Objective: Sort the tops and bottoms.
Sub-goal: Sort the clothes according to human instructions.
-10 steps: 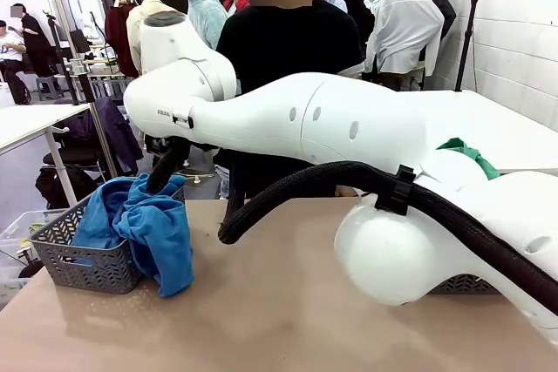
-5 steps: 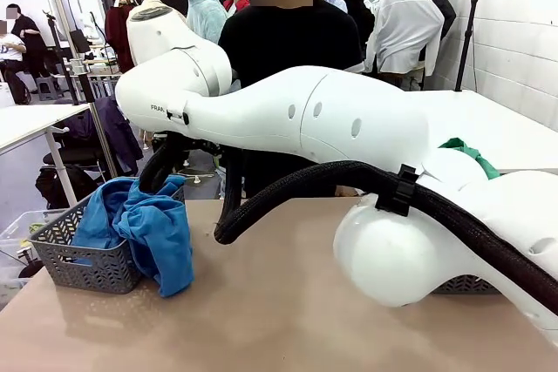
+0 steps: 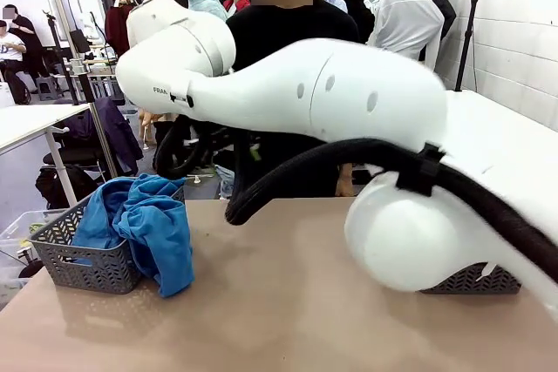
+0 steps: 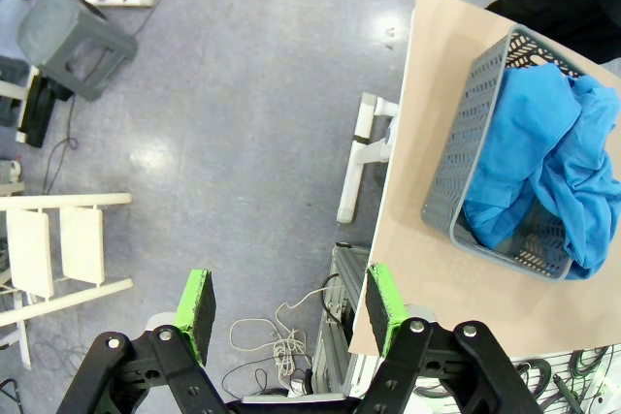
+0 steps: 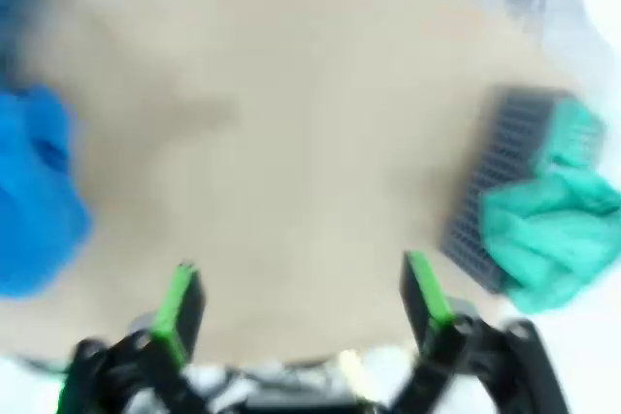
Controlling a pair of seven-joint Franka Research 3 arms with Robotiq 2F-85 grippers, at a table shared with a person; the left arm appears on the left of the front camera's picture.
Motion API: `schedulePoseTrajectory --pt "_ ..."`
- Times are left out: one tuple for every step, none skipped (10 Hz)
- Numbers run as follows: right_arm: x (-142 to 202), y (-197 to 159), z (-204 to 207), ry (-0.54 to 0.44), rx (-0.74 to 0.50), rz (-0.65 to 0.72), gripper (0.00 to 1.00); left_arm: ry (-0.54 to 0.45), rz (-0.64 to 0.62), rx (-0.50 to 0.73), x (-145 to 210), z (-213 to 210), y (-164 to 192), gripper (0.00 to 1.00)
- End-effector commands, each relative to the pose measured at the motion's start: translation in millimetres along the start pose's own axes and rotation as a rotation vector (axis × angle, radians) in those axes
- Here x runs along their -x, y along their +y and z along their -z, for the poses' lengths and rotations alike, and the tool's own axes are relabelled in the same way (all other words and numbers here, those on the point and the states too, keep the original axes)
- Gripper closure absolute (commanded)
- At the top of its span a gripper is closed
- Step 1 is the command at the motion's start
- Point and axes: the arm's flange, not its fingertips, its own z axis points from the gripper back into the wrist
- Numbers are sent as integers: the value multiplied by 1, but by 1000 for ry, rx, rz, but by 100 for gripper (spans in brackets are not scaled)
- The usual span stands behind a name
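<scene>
Right arm [image 3: 349, 102] moving | blue garments [image 3: 144, 224] spill over basket [image 3: 83, 259] front | both jaws wide, empty

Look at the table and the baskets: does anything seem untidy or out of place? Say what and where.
The bright blue garments are not fully inside the grey basket at the table's left; one hangs over its front rim down to the tabletop. In the right wrist view, a sea-green garment likewise bulges over its own basket's edge.

Right arm [image 3: 349, 106] is reaching across the middle; both claws, left [image 4: 291, 302] and right [image 5: 303, 302], are hanging agape, holding nothing
</scene>
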Motion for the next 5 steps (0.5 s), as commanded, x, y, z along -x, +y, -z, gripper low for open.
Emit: schedulePoseTrajectory --pt "172 -69 102 125 86 71 0 3 -6 -18 3 -1 -1 19" --pt "209 -73 135 134 -5 124 0 3 -6 -18 3 -1 -1 19" --pt "247 -76 171 141 -93 216 0 3 -6 -18 3 -1 -1 19" --pt "288 -71 211 130 -209 324 0 3 -6 -18 3 -1 -1 19" --pt "332 -55 247 98 -309 452 0 3 -6 -18 3 -1 -1 19"
